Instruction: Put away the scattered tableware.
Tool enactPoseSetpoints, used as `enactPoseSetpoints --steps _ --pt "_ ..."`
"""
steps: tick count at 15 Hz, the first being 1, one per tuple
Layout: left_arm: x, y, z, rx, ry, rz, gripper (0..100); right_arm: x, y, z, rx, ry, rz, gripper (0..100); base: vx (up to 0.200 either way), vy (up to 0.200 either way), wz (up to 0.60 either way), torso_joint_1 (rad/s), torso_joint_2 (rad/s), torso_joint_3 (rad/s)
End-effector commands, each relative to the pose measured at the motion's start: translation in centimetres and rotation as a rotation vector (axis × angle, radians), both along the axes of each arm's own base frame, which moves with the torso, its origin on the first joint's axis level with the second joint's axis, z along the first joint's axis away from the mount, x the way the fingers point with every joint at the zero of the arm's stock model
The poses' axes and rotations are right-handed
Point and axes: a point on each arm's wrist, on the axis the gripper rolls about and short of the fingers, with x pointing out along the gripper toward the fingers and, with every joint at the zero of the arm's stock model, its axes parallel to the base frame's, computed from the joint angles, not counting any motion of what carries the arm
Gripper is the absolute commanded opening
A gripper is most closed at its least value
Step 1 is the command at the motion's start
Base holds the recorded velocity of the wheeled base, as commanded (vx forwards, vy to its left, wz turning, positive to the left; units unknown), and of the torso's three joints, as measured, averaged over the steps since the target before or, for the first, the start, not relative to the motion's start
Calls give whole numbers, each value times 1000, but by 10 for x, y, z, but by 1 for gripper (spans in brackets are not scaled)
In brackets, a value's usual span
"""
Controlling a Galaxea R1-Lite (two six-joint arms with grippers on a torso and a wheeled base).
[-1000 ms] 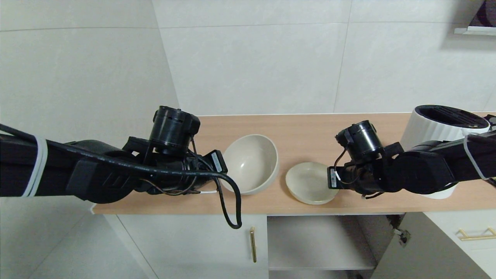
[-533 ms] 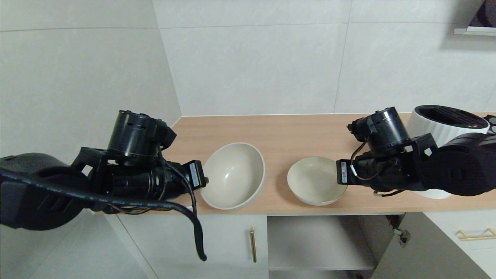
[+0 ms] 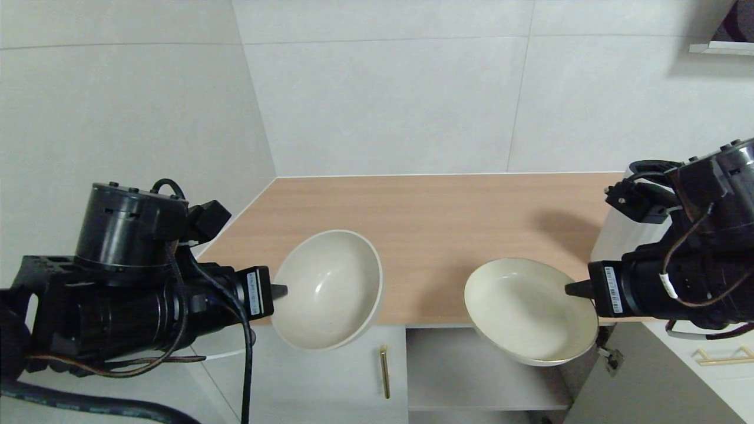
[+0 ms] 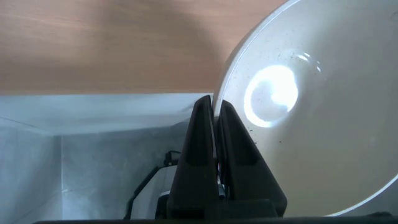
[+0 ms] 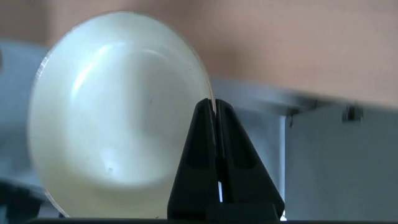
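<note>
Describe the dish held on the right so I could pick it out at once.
Start at the wooden countertop and look to its front edge, above the open cabinet compartment. There the right gripper pinches the rim of a cream shallow dish, held off the counter. It is flatter than the deep bowl in the left gripper.

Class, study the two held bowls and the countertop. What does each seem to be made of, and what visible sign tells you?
The deeper bowl: likely glazed ceramic, cream, glossy; a bright highlight sits inside, though melamine is possible.
The shallower bowl: same cream look, softer sheen, thin rim; ceramic or melamine.
The countertop: wood or wood-look laminate, matte; fine straight grain lines.
</note>
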Motion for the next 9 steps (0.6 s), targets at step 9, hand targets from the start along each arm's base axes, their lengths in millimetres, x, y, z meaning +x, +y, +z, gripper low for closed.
enactPoseSetpoints --steps 9 --pt "8 -4 -13 29 41 -5 0 -2 -2 -14 -17 20 -3 0 -67 0 0 2 2 0"
